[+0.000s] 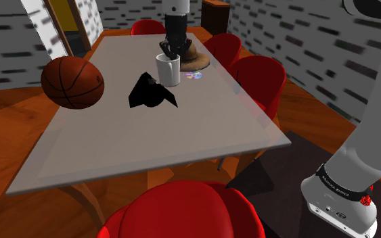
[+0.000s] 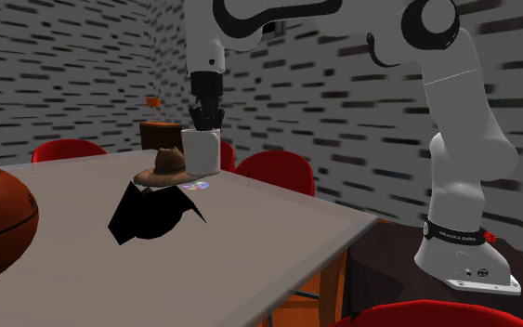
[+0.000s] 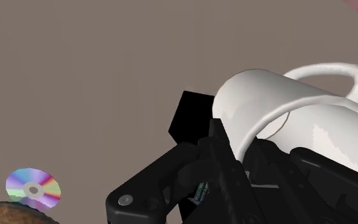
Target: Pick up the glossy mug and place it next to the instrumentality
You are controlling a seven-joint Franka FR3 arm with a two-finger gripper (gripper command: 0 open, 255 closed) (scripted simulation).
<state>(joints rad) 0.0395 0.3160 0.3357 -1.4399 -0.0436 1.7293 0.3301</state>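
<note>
From the shoulder view, the black gripper [image 1: 171, 50] comes straight down onto the white mug [image 1: 168, 72]. The mug sits toward the table's [image 1: 148, 149] far right corner, just beside a brown hat [image 1: 200, 59] and a shiny disc [image 1: 194, 75]. In the second exterior view the mug hangs under the fingers, in front of the hat; whether it clears the table I cannot tell. In the wrist view the fingers are pinched tight on the mug's rim.
</note>
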